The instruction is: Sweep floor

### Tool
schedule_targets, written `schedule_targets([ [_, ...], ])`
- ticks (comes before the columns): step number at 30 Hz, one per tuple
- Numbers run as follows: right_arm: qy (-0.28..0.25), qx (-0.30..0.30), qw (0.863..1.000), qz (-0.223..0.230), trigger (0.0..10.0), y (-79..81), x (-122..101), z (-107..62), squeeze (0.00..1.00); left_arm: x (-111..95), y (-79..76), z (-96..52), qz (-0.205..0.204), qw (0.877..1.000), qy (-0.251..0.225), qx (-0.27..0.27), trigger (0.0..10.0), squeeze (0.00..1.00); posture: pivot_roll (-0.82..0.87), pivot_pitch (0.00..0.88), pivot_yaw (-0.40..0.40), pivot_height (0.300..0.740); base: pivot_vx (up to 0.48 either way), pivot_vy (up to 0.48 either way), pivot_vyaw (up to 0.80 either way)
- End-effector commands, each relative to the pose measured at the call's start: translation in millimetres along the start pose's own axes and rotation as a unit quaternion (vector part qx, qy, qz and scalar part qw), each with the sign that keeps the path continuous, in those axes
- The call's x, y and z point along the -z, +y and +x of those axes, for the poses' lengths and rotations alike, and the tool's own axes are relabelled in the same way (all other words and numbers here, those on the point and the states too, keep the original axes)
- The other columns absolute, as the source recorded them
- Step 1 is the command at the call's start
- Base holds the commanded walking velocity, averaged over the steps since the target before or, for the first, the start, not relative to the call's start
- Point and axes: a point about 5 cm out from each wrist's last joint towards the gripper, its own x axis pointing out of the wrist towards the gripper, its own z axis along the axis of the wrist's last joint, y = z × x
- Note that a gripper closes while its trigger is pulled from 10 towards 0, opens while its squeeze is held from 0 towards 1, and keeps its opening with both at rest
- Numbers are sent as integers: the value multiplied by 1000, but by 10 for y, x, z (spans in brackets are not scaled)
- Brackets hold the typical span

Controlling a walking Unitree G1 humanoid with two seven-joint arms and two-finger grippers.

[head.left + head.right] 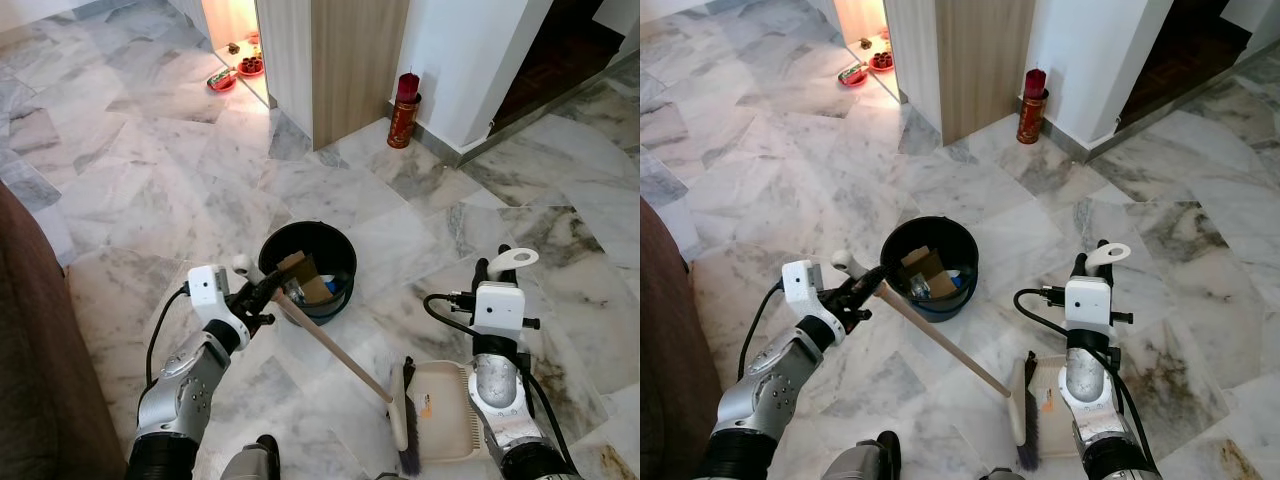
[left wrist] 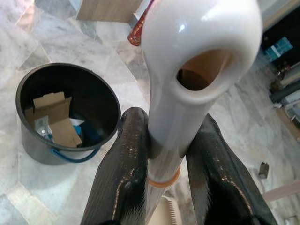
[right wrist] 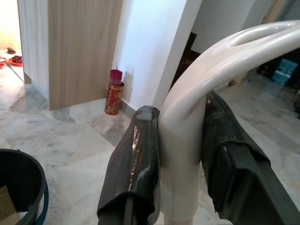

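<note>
A broom (image 1: pixel 335 348) with a wooden shaft and white loop end slants across the marble floor, its brush head (image 1: pixel 403 428) lying at the cream dustpan (image 1: pixel 447 408). My left gripper (image 1: pixel 262 291) is shut on the broom's upper shaft, and its fingers (image 2: pixel 123 180) clamp just below the white loop (image 2: pixel 201 70). My right gripper (image 1: pixel 497 270) is shut on the dustpan's upright white handle (image 3: pixel 192 122). Between the two arms stands a black bucket (image 1: pixel 322 310) holding cardboard scraps and wrappers.
A red cylinder (image 1: pixel 403 112) stands by the white wall, next to a wooden panel (image 1: pixel 355 60). Red dishes (image 1: pixel 235 72) lie in the lit doorway at the back. A brown sofa (image 1: pixel 35 350) borders the left. Open marble floor spreads all round.
</note>
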Motion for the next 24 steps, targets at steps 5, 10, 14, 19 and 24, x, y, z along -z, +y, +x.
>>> schedule_targets([
  [5, 31, -16, 999, -1, 10000, 73, 92, -85, 0, -5, -63, 6, -55, 998, -6, 32, 10000, 0, 73, 225, 19, 740, 0, 0, 0],
  [10, 40, -15, 999, 11, 10000, 130, 91, -81, 0, -45, -50, -16, -53, 998, -9, 31, 10000, 0, 90, 218, 19, 740, 0, 0, 0],
  [14, 49, -16, 998, 21, 10000, 164, 92, -70, 0, -122, -5, -40, -29, 999, -25, 15, 10000, 0, 93, 201, 18, 740, 0, 0, 0],
  [19, 80, 14, 995, 63, 10000, 130, 114, -5, 0, -363, 14, -120, 76, 995, -64, -17, 10000, 0, 108, 156, 13, 740, 0, 0, 0],
  [24, 86, 30, 993, 82, 10000, 83, 93, 74, 0, -557, -38, -195, 116, 988, -101, -29, 10000, 0, 113, 89, 2, 740, 0, 0, 0],
])
